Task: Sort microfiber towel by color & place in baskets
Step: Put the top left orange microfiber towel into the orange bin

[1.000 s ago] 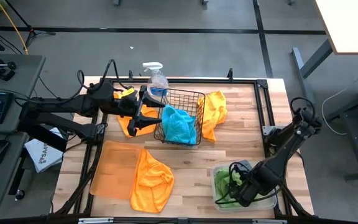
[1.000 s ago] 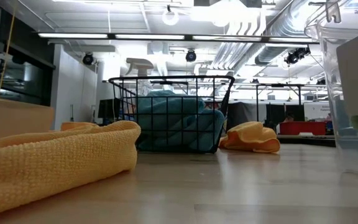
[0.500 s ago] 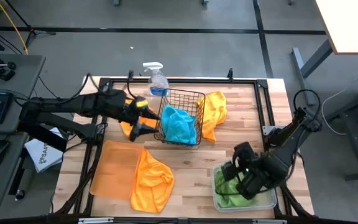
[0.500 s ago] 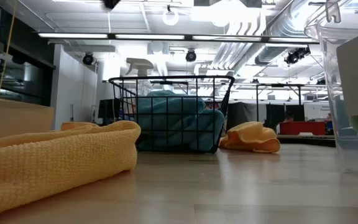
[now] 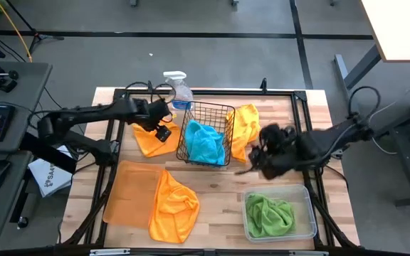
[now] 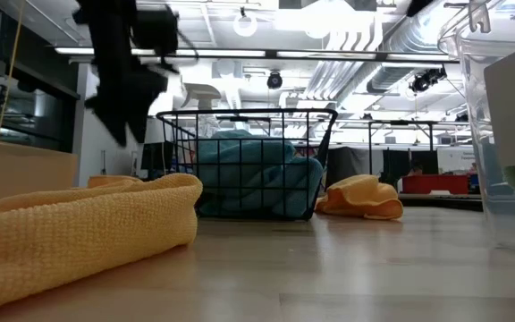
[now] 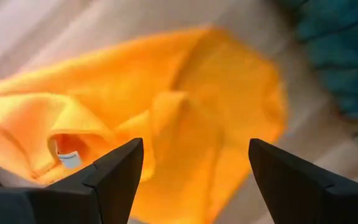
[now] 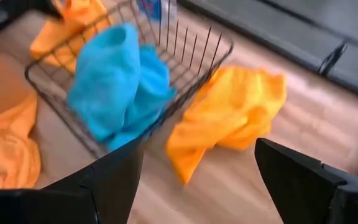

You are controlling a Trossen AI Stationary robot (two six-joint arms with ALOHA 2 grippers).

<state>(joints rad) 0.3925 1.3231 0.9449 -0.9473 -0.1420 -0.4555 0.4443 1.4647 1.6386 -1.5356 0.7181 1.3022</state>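
Two colours look sorted, turquoise towel (image 5: 205,142) in black wire mesh basket (image 5: 223,112) and green towel (image 5: 269,215) in clear plastic tub (image 5: 310,213), while three orange towels (image 5: 244,128) remain loose beneath empty, spread-fingered left gripper (image 5: 164,131) and right gripper (image 5: 256,158).

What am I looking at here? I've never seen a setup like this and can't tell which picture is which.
Two robot arms work at a wooden table. One picture looks straight down, one sits at tabletop level, and two come from cameras on the arms' wrists. The left gripper is open above an orange towel; the right gripper, also open and empty, faces another orange towel. A wire basket holds a blue towel, a clear tub a green one, and a third orange towel overlaps an orange tray.
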